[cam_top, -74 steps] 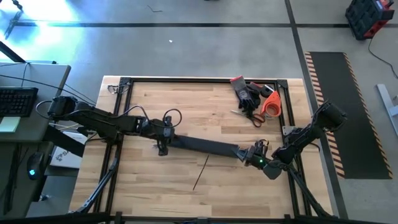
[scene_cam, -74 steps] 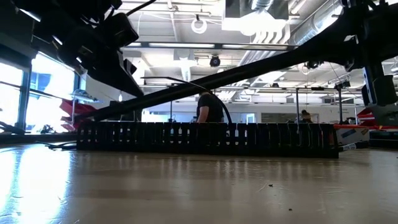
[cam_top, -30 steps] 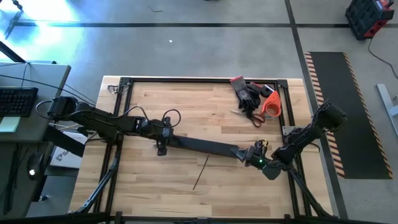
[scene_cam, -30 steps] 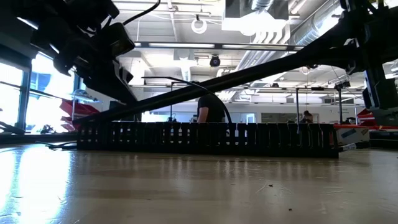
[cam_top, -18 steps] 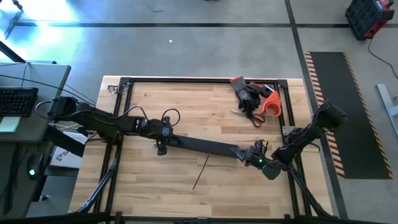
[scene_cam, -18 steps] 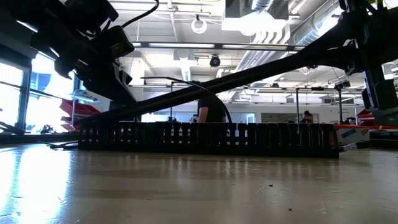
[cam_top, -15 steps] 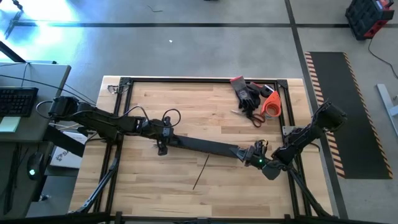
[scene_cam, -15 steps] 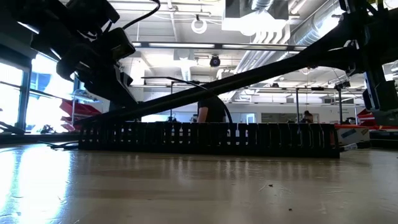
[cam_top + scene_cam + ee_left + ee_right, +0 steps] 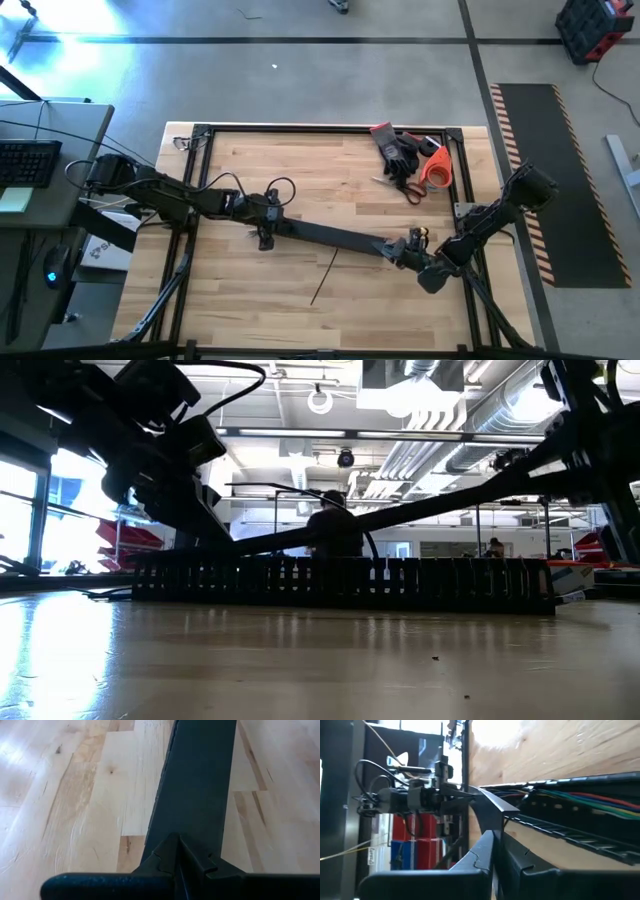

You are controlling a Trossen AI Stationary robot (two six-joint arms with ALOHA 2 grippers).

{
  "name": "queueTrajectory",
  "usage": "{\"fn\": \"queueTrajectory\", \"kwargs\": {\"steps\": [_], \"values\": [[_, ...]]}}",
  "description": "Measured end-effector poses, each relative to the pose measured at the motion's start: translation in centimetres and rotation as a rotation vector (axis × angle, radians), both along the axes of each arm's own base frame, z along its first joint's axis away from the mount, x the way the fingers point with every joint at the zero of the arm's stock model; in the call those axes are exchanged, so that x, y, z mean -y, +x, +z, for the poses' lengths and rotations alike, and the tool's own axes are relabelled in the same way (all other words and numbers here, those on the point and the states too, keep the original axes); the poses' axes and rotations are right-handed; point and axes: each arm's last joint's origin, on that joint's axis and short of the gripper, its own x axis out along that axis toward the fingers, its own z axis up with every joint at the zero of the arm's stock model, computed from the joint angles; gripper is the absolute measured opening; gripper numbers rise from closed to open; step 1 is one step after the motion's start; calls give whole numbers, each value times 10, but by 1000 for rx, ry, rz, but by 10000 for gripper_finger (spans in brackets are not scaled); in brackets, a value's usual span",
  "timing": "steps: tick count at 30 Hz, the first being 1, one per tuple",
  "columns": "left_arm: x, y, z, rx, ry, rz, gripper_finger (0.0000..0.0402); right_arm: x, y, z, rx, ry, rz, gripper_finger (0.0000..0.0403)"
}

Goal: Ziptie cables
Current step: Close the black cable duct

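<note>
Butcher-block table [image 9: 240, 290] has lots of bare wood up front. Left gripper [image 9: 266, 226] and right gripper [image 9: 404, 250] clench the flat black strip [image 9: 330, 237] ends; cables [image 9: 580, 800] lie in the slotted duct [image 9: 340, 580]. No readable writing.

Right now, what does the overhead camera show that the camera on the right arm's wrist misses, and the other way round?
Only the high view shows the orange tape roll, the black gloves beside it and the full length of a thin dark zip tie tail sticking up out of the duct. Only the right wrist view shows red, green and blue wires running inside the black comb-toothed slotted duct. Both show the long flat black strip and the pale wooden table.
</note>
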Motion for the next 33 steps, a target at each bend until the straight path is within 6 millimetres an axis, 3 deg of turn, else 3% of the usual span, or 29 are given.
{"fn": "queueTrajectory", "kwargs": {"steps": [15,33], "values": [[0,1,-2,2,-3,-3,0,4,-6,-14,-152,23,63,1],[1,9,-16,-3,-18,9,0,2,-8,-15,-167,31,78,1]]}}
